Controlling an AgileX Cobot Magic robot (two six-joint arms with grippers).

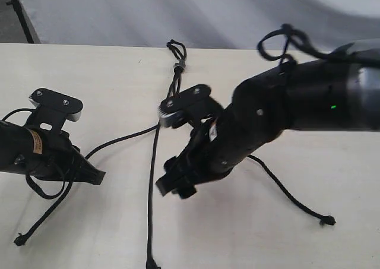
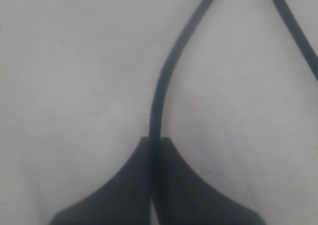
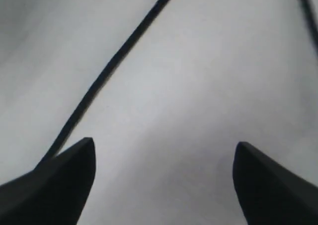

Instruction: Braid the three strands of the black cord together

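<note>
Exterior view: the black cord (image 1: pixel 176 58) lies on the pale matte worktop (image 1: pixel 107 79), loop end beyond both hands, the three strands (image 1: pixel 151 192) fanning out, each tipped with a knot. The left hand (image 1: pixel 95 176) pinches one; the right hand (image 1: pixel 172 186) sits beside the middle one.

Left wrist view: tapered dark fingers (image 2: pixel 189 195) clamped tight on a thin strand (image 2: pixel 166 71).

Right wrist view: pointed fingertips (image 3: pixel 69 185) spread wide, empty, a strand passing one tip.

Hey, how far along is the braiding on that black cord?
Done: practically nothing. Below the bound end, the left strand, middle strand and right strand fan apart with only the left and middle ones crossing. In hand: the left claw is shut on the left strand; the right claw is open and empty, near the middle one. Left: almost the whole braid.
</note>
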